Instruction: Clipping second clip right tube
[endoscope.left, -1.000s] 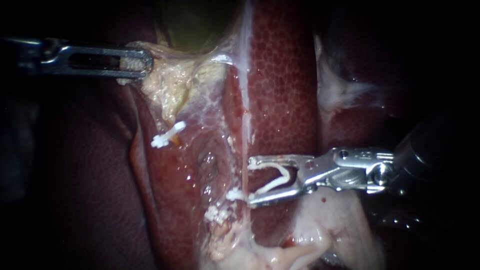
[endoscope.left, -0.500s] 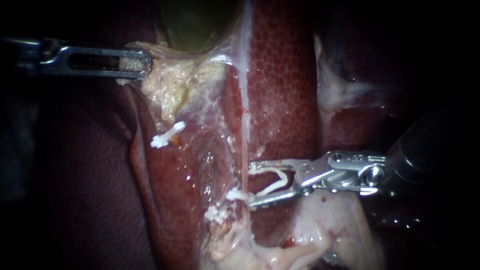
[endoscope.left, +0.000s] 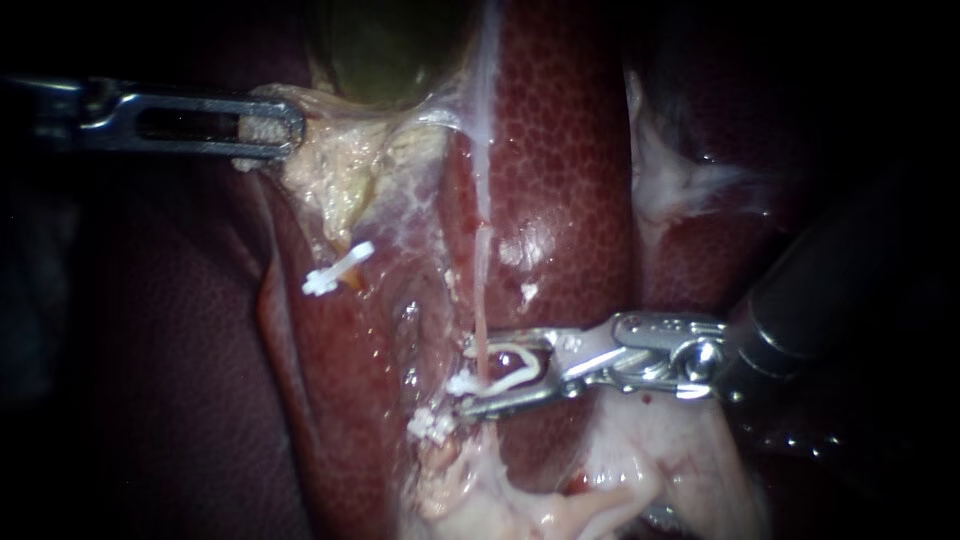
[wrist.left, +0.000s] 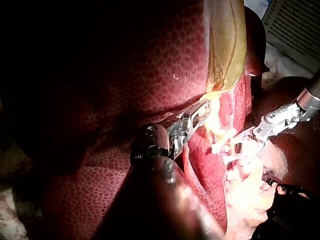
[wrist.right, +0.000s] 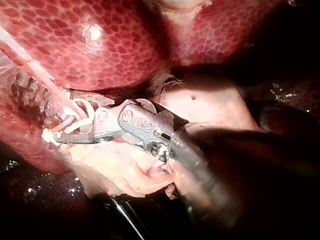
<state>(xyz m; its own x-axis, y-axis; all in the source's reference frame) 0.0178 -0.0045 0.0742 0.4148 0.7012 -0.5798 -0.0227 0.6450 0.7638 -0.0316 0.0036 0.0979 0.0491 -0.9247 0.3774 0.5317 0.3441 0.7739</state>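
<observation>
The right tube is a thin pink strand running down the liver's face from 12 o'clock toward 6, a little right of centre in the endoscope view. It passes through the open white clip carried by our right instrument. That instrument's jaws stand apart, one against each arm of the clip, with the tube inside the clip's mouth. At the jaw tips sits a small white piece that we cannot assign either to this clip or to one already on the tube. Just beyond it, toward 7 o'clock, lies a white clip cluster. Toward 10 o'clock a separate clip sits on the other strand. At 10 o'clock our left instrument has its slotted jaws clamped on the pale fatty tissue below the greenish gallbladder. The mottled red liver lies behind everything. Soft pale tissue bulges under the right instrument and swallows the tube's lower end. Both shafts fade into shadow at 9 and 3 o'clock.
</observation>
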